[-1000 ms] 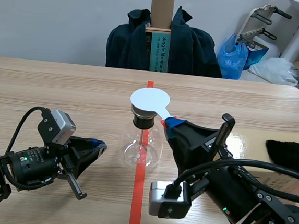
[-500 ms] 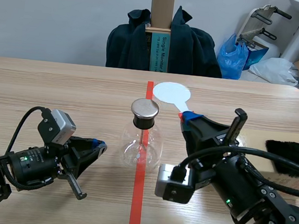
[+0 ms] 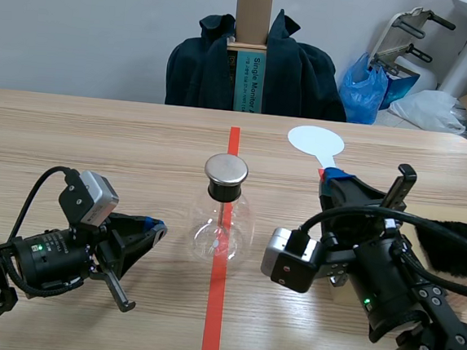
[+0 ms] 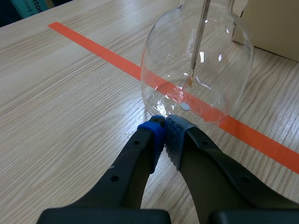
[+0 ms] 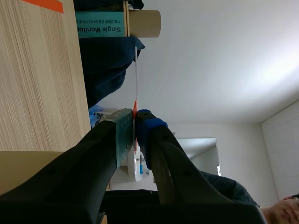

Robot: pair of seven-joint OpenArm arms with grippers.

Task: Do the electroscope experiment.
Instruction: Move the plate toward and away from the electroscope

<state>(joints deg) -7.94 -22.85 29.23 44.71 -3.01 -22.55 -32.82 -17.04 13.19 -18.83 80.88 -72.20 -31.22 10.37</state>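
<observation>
1. Nearest, the left gripper (image 4: 166, 133) lay clenched on nothing, its tips just beside the electroscope flask (image 4: 196, 70).
2. Clear, round-bellied glass with a metal cap (image 3: 226, 169) and a thin inner rod, the flask stood on the red tape line (image 3: 214, 321).
3. Beyond, to its right, the right gripper (image 3: 329, 175) pinched the stem of a white round paddle (image 3: 316, 140).

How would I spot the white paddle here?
Start at the wooden table and the glass flask on its red line. Right of the flask, the right claw pinches a white paddle. Nothing else is a flat white disc.
</observation>
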